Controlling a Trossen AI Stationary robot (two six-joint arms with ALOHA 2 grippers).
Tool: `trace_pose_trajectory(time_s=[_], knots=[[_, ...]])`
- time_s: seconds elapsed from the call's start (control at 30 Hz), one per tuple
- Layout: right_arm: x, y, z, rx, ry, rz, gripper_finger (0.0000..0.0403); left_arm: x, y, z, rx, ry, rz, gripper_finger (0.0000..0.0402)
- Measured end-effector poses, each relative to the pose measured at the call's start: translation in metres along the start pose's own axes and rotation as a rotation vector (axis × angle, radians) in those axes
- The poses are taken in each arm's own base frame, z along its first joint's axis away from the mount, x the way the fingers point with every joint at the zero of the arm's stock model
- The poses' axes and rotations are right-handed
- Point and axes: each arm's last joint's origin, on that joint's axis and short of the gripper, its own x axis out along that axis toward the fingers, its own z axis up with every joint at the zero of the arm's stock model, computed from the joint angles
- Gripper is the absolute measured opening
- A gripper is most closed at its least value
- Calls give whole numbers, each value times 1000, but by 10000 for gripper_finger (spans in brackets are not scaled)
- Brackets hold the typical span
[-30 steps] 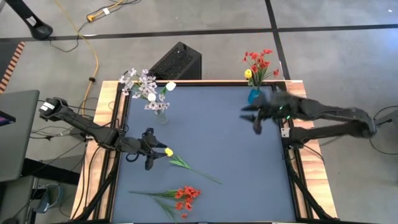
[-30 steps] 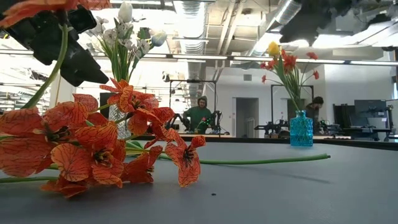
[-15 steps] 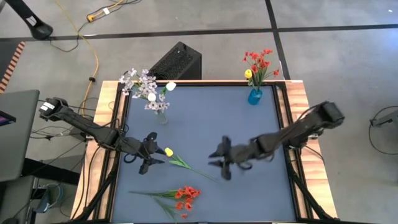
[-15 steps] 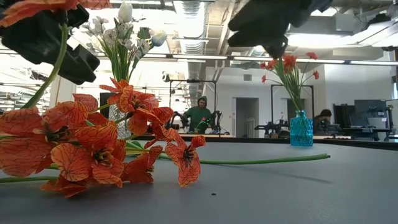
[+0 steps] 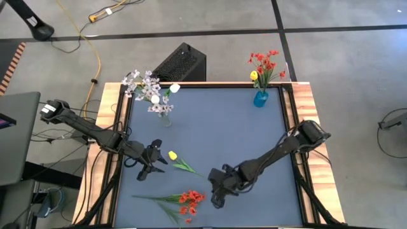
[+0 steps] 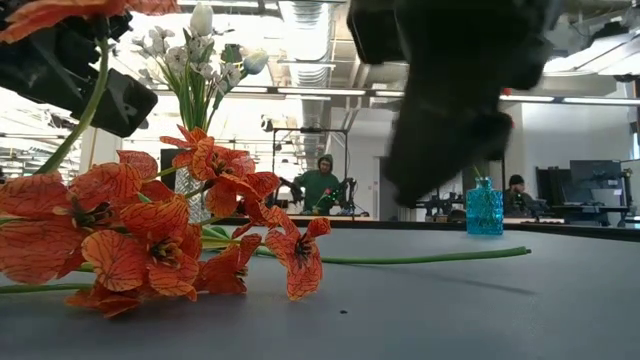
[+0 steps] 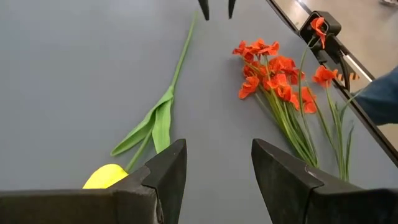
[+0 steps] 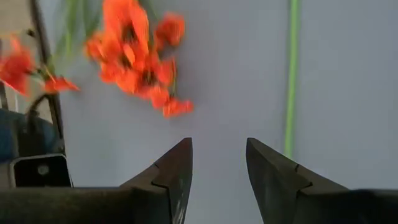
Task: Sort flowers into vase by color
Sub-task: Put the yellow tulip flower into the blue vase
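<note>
On the tabletop [image 5: 241,137]: red flowers [image 5: 190,202], light, floppy (grasp the thin stems); right gripper [image 5: 217,194] fingers open, left gripper [image 5: 147,166] likewise.

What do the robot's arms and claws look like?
Both arms are thin, black and jointed, like long bug legs. The left claw and the right claw each end in two dark, chunky fingers with slanted, wedge-shaped tips. Black cables trail off the left arm beside the table. I can't spot any markings on them.
</note>
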Motion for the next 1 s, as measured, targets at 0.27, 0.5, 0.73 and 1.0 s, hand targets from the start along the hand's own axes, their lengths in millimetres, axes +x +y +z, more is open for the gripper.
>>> trace_pose_trajectory(time_s=[0.27, 0.5, 0.73, 1.0], knots=[[4, -4, -10, -13, 31, -142, 160, 0, -1, 0, 17, 4, -25, 169], [5, -7, -11, -22, 38, -172, 154, 0, -1, -1, 9, 11, -23, 169], [21, -11, -21, -32, 80, -208, 156, 0, 0, -2, -2, 21, -16, 169], [33, -11, -32, -31, 127, -237, 127, 0, 0, -2, -19, 28, -8, 169]])
